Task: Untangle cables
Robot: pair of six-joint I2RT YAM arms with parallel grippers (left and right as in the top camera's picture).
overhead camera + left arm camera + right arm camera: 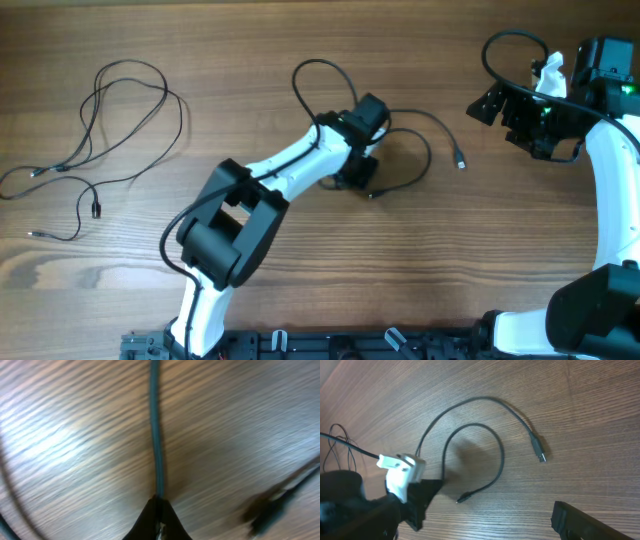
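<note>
The cables are lying in two groups on the worktop [300,300]: a loose tangle [100,115] far out on the left, and a middle pair [428,155] curling out from under the left gripper [158,510]. That gripper is clenching one strand [157,435] of the middle pair. Its tips are meeting in a wedge, and the strand is running straight away from them over the wood.

Judging by this, the step in hand is picking up the middle pair, with the loose tangle not yet touched. The next move is probably calling for a quick carry of the middle pair to the far left. Whether the two are crossing beneath the left gripper is hidden, so a snag may be waiting there.

The right gripper [490,105] is hanging well apart at the far right. No cable is showing at it, and it is wide open.

Only the overhead view is showing the loose tangle and both arms together. Only the left wrist view is showing the grasp itself. The right wrist view is adding the free ends, a silver-tipped plug [540,455] and a smaller plug [462,498], lying apart from each other.
</note>
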